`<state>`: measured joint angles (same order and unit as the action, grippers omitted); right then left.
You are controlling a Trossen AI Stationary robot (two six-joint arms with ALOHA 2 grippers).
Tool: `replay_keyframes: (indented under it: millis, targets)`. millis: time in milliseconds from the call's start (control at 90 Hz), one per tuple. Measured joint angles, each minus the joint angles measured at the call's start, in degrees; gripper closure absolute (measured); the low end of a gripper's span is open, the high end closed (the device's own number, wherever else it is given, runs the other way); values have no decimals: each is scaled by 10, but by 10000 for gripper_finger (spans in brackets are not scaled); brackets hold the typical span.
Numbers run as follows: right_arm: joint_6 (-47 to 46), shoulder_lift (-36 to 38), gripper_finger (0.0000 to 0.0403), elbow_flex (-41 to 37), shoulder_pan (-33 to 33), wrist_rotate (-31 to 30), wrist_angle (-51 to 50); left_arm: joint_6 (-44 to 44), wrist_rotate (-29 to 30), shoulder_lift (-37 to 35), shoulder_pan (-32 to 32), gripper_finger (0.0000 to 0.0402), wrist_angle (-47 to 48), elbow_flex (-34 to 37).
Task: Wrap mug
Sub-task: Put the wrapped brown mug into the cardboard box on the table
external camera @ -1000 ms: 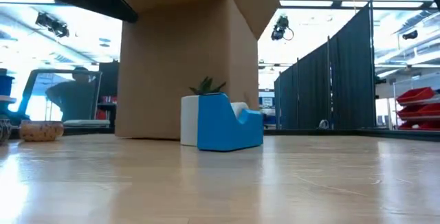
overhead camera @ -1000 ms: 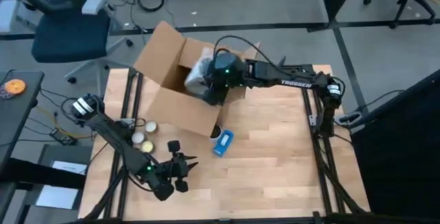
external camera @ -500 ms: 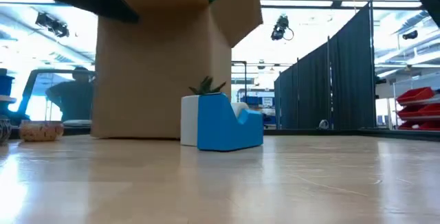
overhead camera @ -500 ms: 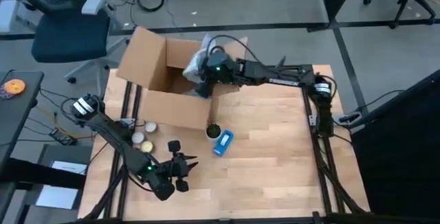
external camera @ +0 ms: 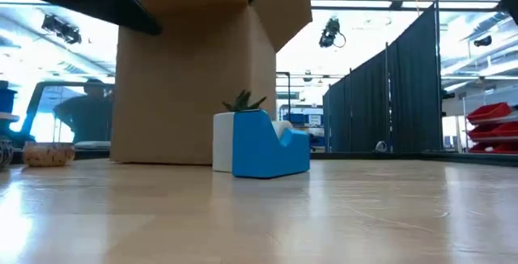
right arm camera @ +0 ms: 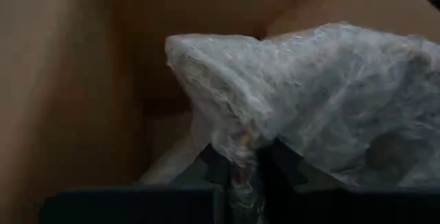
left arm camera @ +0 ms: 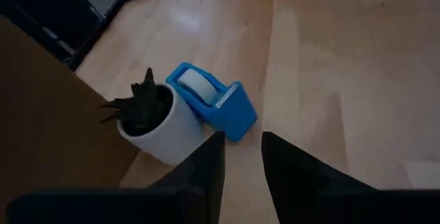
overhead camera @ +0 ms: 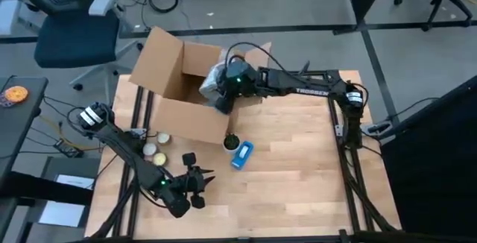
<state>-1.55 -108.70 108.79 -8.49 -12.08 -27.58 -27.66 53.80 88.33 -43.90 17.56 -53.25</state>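
A bundle of clear bubble wrap hangs in the mouth of an open cardboard box at the table's far left. The mug is hidden; I cannot tell whether it is inside the wrap. My right gripper reaches in from the table's right and is shut on the wrap. My left gripper waits near the front left edge, open, with nothing between its fingers. My right gripper pinches a bunched fold of the bubble wrap between its two fingers. The fingers slant down into the box from the table's right. The bundle rises in front of the fingers over the box's inside; what it rests on is hidden.
A blue tape dispenser and a small white pot with a green plant stand just in front of the box's near corner. Small round objects lie at the left edge. Bare wood lies to the right and front.
My right gripper has stayed on the wrapped bundle in the box's mouth, shifting only a little. The box has slid a short way toward the table's left. The tape dispenser and pot have stayed put.
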Motion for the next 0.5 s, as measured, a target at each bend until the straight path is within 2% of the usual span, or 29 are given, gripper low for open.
replay_keyframes:
  millis: [111, 311, 500]
  targets:
    - [7, 42, 387, 2, 27, 12, 41, 2, -1, 0, -1, 319, -3, 0]
    - [33, 82, 387, 3, 65, -5, 112, 25, -1, -1, -1, 319, 1, -16]
    - [128, 86, 387, 5, 89, 13, 319, 132, -1, -6, -4, 319, 9, -73]
